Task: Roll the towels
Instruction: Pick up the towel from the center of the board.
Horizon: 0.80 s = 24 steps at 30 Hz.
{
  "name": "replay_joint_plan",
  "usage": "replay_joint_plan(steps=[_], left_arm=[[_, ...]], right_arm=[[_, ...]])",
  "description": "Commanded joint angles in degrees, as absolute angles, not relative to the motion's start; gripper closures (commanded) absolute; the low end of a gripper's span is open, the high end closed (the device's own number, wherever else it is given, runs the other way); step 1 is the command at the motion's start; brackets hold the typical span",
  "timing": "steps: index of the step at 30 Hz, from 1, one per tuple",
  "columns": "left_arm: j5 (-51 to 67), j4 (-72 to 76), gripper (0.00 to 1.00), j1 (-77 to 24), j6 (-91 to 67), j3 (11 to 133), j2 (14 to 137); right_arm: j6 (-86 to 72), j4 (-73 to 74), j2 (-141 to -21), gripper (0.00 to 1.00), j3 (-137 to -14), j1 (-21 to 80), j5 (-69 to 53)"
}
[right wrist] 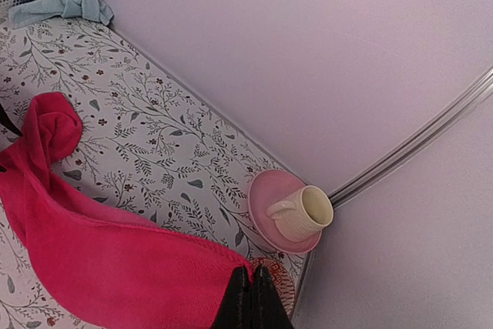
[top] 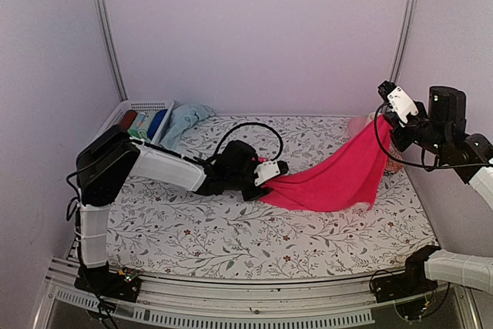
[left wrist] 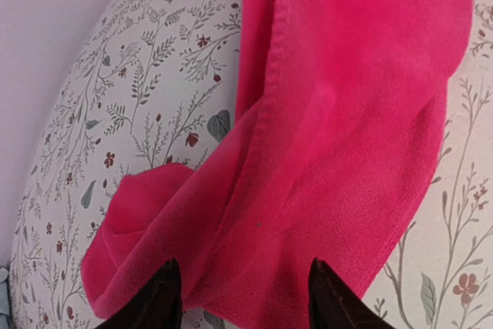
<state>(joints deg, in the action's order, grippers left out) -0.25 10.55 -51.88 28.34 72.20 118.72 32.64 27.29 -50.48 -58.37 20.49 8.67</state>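
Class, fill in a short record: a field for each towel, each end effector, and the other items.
pink towel: stretched from the raised right end effector down to the table
blue towel: crumpled beside the basket, unrolled
right end effector: shut on the pink towel's upper end
left end effector: fingers apart, astride the pink towel's low end
other items: cup on a saucer, far right corner

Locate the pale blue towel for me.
In the top view, the pale blue towel lies crumpled at the far left corner of the table, right beside the white basket.
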Motion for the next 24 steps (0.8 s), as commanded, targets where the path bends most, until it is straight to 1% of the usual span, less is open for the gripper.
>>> replay_joint_plan(steps=[1,5,16,18,21,24], left_arm=[[-4.99,14.25,0.46,-52.65,30.23,72.28,120.84],[-7.23,16.21,0.57,-52.65,30.36,72.77,121.85],[-5.96,17.83,0.6,-52.24,29.19,74.52,123.35],[-6.1,17.68,0.66,-52.22,29.18,74.87,123.97],[-5.66,17.1,0.72,-52.08,29.03,75.58,124.67],[-5.45,16.7,0.82,-51.96,28.83,76.15,125.26]], right_arm=[[30.95,24.09,-50.07,0.98,-57.65,19.81,7.7],[30.94,23.99,-49.86,0.98,-57.46,19.75,7.47],[31.2,23.73,-49.49,0.98,-56.48,19.62,6.55],[31.12,23.58,-49.48,0.98,-56.28,19.63,6.31],[31.04,23.39,-49.66,0.98,-56.03,19.65,6.23],[30.95,23.24,-49.5,0.98,-55.9,19.6,6.08]])
